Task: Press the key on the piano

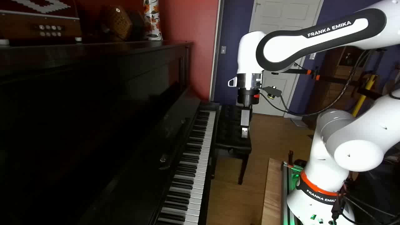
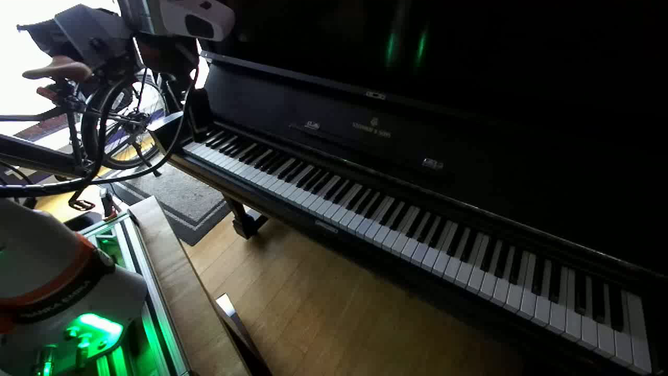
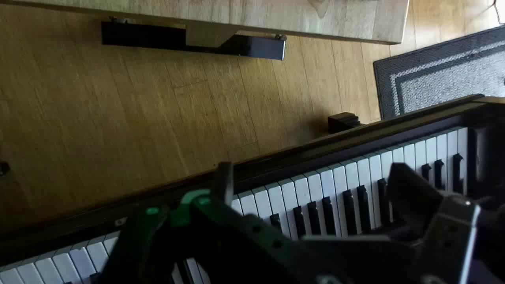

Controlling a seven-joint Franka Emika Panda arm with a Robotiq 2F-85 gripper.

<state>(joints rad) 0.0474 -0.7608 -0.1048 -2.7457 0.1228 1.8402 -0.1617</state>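
The piano (image 1: 103, 131) is a large glossy black upright with a long row of white and black keys (image 1: 200, 165). It also fills the right of an exterior view (image 2: 469, 156), where its full key row (image 2: 376, 224) shows. My gripper (image 1: 245, 132) points down, raised, to the right of the keys in an exterior view. In the wrist view the gripper (image 3: 315, 179) is open and empty, its two fingers wide apart. White and black keys (image 3: 315, 189) show below and between the fingers, apart from them. The gripper is at the upper left of the remaining exterior view.
A black tufted bench (image 1: 232, 134) stands beside the keyboard's far end. A wooden table edge (image 3: 315, 19) and the robot base (image 1: 315, 206) face the piano. An accordion (image 1: 40, 25) and a floral vase (image 1: 153, 22) stand on the piano. A bicycle (image 2: 130, 115) stands beyond it.
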